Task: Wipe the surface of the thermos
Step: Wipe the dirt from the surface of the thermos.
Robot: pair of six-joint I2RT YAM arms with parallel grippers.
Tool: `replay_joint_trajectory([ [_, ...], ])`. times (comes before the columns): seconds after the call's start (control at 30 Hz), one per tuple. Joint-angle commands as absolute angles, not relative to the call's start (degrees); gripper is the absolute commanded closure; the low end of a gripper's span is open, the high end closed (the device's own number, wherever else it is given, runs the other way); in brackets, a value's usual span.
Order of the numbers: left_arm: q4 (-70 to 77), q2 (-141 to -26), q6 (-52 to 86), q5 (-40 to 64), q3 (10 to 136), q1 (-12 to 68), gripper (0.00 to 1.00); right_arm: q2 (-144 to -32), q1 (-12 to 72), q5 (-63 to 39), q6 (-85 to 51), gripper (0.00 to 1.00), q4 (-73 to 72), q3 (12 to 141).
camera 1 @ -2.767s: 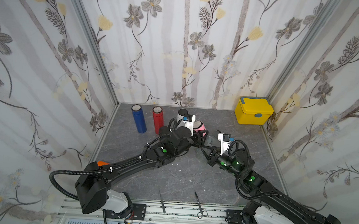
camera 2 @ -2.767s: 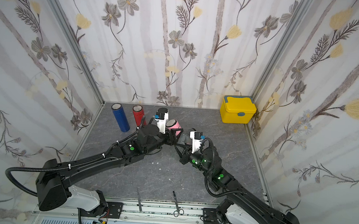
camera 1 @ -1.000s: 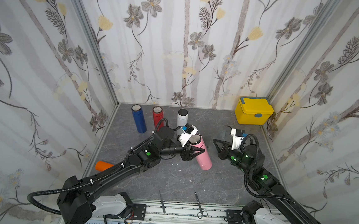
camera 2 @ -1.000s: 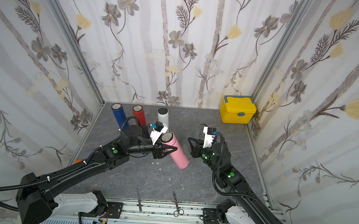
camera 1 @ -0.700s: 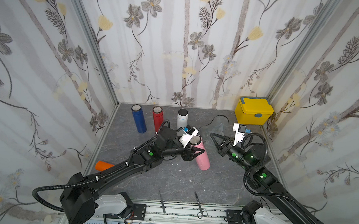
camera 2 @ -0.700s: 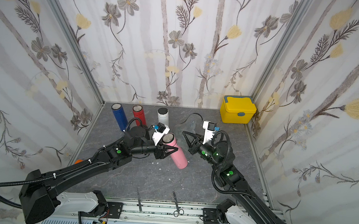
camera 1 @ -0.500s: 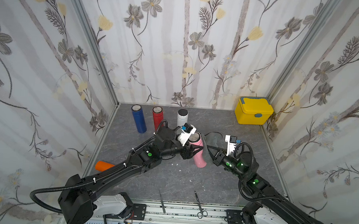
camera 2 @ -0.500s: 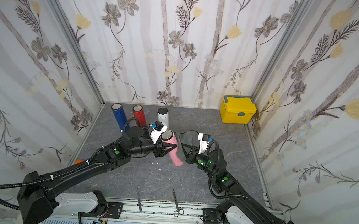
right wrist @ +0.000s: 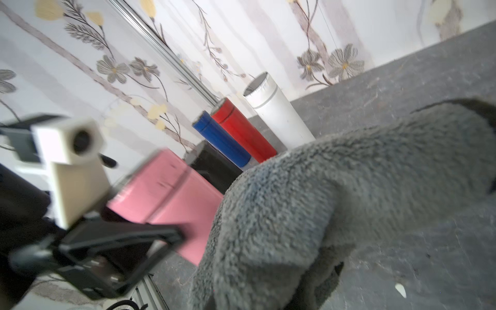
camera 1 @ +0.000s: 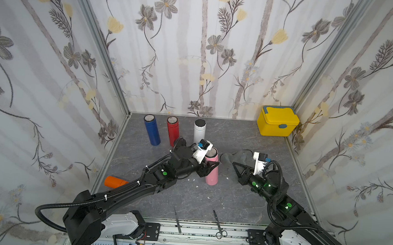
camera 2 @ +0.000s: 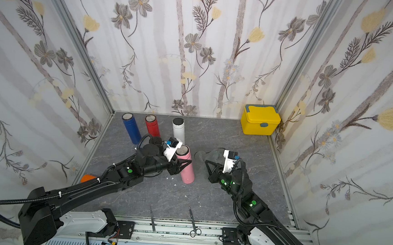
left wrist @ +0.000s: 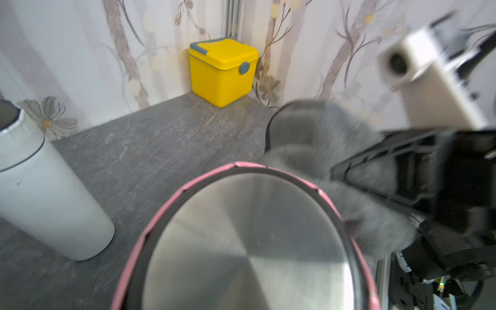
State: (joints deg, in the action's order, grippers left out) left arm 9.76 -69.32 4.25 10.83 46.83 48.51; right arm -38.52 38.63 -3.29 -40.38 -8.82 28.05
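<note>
Both top views look steeply down over the whole tabletop (camera 1: 237, 135). The wrist views sit close, sharing the pink thermos (left wrist: 241, 241).

Grey table (camera 1: 234, 136) — several thermoses (camera 1: 173, 131), yellow box (camera 1: 277, 121).

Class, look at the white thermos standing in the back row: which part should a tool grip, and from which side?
Probably best: grip the white thermos around its mid-body, jaws level, coming from the side facing the yellow box. It stands upright, a plain cylinder. The red thermos stands near its other side, and the pink thermos is close in front.
</note>
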Motion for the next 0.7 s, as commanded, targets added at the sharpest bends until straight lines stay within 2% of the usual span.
replay_joint_trajectory([
  [0.0, 14.9, -69.3, 2.1, 5.0, 44.0, 49.0, 1.00, -41.6, 37.8, -10.9, -38.4, 1.00, -11.0, 33.1],
  [0.2, 16.0, -69.7, -0.5, 0.2, 41.3, 50.6, 1.00, -50.0, 37.5, -21.8, -42.9, 1.00, -20.3, 38.9],
  [0.37, 18.9, -70.0, -1.2, -1.3, 38.9, 51.0, 1.00, -56.6, 38.6, -28.3, -44.0, 1.00, -21.3, 41.6],
  [0.67, 20.7, -70.4, -1.2, -1.6, 37.8, 52.1, 1.00, -64.8, 41.1, -21.7, -40.6, 1.00, -15.0, 46.0],
])
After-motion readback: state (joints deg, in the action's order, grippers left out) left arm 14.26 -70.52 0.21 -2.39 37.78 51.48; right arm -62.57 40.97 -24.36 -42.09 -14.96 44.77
